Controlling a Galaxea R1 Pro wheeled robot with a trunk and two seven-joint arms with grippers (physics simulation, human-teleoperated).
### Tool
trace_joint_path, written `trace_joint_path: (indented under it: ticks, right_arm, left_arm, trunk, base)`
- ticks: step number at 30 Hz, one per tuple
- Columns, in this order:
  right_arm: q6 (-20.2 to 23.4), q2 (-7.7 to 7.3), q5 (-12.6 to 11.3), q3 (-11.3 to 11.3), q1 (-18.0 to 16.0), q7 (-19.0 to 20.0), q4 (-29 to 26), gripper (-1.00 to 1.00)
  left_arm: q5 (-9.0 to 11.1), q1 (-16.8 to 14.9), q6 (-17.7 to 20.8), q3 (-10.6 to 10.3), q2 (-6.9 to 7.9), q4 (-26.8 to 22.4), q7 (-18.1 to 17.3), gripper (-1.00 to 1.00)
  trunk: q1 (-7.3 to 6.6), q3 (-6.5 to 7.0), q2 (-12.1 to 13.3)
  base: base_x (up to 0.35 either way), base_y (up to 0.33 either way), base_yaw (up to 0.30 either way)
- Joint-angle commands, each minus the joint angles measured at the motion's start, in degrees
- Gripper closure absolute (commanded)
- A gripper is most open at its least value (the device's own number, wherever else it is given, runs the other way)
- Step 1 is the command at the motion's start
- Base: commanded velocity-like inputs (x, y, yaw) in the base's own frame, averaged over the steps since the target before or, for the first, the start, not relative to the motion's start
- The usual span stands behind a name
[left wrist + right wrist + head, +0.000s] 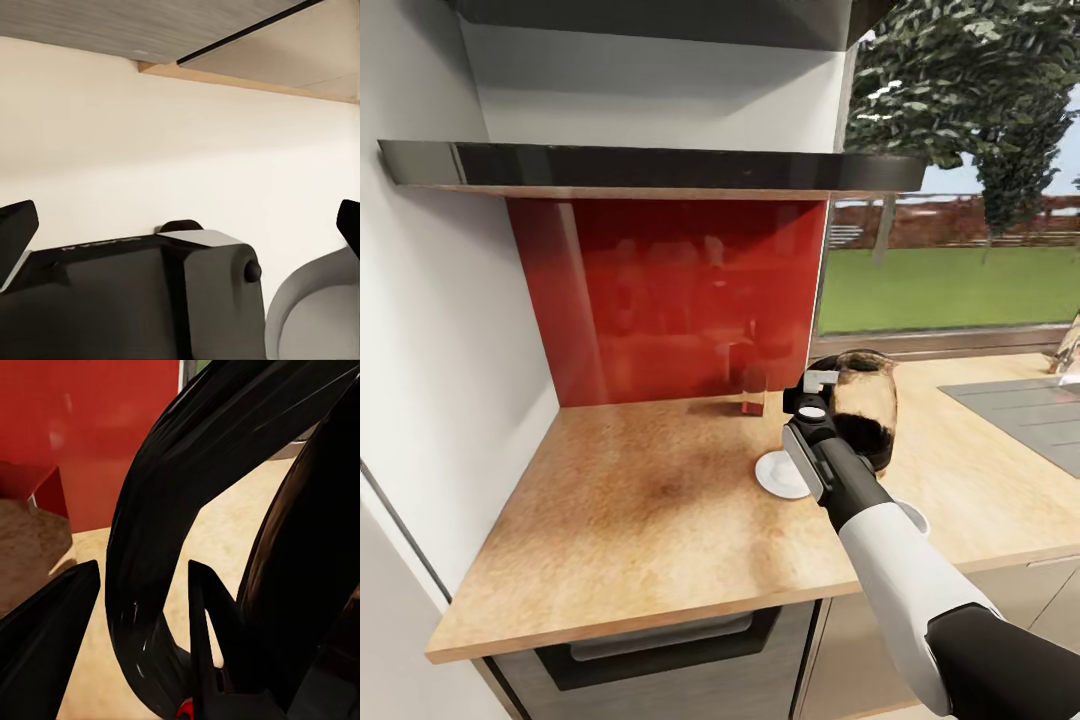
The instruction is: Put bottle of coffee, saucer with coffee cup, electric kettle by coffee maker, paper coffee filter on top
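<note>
The electric kettle handle is gripped between the right jaws; the left jaws are spread empty. The saucer beneath could be struck if the kettle is lowered carelessly.

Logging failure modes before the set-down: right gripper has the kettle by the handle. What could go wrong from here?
1. The right gripper holds the electric kettle only by its thin curved handle. The body sits off to one side, so it might swing or slip in the grip.
2. The saucer lies close beside the kettle, partly under the wrist. Lowering here could nudge it or land the kettle on its rim.
</note>
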Motion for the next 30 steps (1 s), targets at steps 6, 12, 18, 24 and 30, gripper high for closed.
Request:
trace_joint_path:
  ticks: [6, 12, 18, 24, 30]
  right_arm:
    - [0.14, -0.09, -0.26, 0.23, -0.03, -0.48, -0.13, 1.00]
    - [0.14, -0.22, -0.22, 0.14, -0.05, -0.49, -0.59, 1.00]
    - [0.40, -1.00, -0.23, 0.07, -0.06, -0.62, -2.86, 1.00]
    - [0.67, -1.79, -0.19, 0.06, -0.03, -0.72, -6.02, 1.00]
    - [6.01, -3.60, -0.19, -0.10, 0.01, -0.65, -13.07, 1.00]
  left_arm:
    - [0.33, -0.03, -0.37, -0.49, 0.01, 0.03, -0.08, -1.00]
    - [0.33, -0.04, -0.37, -0.49, 0.01, 0.03, -0.05, -1.00]
    - [0.33, -0.03, -0.37, -0.49, 0.01, 0.03, 0.05, -1.00]
    - [0.33, -0.03, -0.37, -0.49, 0.01, 0.03, 0.14, -1.00]
    - [0.33, -0.03, -0.37, -0.49, 0.00, -0.03, 0.18, -1.00]
  trunk:
    - [-1.32, 1.02, 2.38]
    - [-2.64, 2.10, 4.79]
    - [-3.96, 3.17, 7.19]
    - [-5.28, 4.25, 9.60]
    - [-5.72, 4.61, 10.40]
  base:
    - [0.000, 0.000, 0.000]
    - [0.000, 0.000, 0.000]
    - [0.000, 0.000, 0.000]
    - [0.000, 0.000, 0.000]
    - [0.000, 0.000, 0.000]
